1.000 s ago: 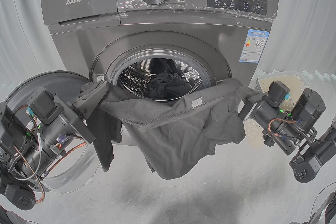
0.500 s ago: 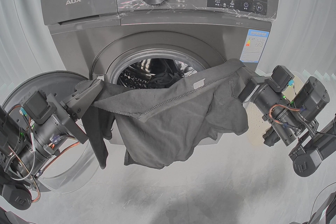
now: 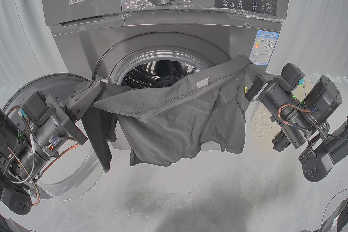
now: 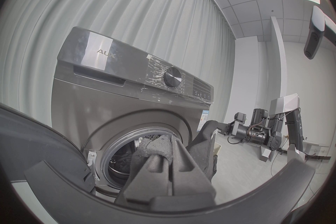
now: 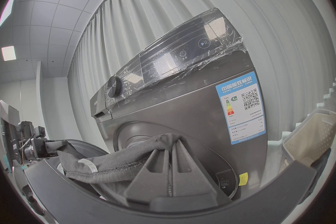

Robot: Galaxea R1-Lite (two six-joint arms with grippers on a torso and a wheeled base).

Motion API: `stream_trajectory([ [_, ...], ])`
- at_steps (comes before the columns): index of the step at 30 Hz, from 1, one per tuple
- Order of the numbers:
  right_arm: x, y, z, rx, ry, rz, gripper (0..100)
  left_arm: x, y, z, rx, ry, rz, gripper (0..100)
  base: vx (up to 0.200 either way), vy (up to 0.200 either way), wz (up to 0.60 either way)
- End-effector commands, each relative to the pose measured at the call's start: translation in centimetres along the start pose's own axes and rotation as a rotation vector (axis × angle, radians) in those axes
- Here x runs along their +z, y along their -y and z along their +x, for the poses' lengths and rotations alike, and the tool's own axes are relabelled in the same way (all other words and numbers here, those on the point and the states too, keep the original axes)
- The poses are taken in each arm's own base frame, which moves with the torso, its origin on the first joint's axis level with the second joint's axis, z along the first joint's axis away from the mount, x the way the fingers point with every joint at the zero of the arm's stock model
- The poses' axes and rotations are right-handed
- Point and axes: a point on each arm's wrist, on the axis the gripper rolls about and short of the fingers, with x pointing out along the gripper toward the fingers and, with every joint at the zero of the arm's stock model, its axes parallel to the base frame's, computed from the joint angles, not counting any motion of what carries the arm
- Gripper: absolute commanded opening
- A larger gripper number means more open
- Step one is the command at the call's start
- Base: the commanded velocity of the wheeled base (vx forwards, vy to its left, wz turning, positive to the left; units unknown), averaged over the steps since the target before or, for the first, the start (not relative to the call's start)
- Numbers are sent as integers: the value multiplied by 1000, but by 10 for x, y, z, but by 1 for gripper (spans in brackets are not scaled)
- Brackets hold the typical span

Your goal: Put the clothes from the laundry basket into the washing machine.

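- The washing machine (image 3: pixel 87 44) stands with its door (image 3: pixel 54 84) swung open to the left, and dark clothes (image 3: pixel 168 80) lie inside the drum (image 3: pixel 134 80)
- The laundry basket (image 3: pixel 262 124) sits on the floor to the right of the machine, largely behind the right arm, so I cannot tell what it holds
- A grey garment (image 3: pixel 181 113) hangs stretched across the front of the drum opening, still outside it, its lower part drooping below the opening
- The left gripper (image 3: pixel 95 87) is clamped on one end of the garment, by the left rim of the opening
- The right gripper (image 3: pixel 250 69) is clamped on the other end, by the right rim
- Since a second ago the right gripper has risen and moved closer to the machine; the garment now covers more of the opening and its hem hangs higher
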Motion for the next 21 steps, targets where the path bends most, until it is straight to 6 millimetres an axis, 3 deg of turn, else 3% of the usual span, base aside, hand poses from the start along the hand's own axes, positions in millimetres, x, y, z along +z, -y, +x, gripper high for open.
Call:
stream_trajectory([
  [1, 3, -2, 3, 2, 17, 7, 0, 1, -4, -1, 13, 1, 6, 0, 0, 0, 0],
  [21, 3, -11, 0, 12, 16, 41, 0, -4, -3, -1, 7, -18, 2, 0, 0, 0, 0],
])
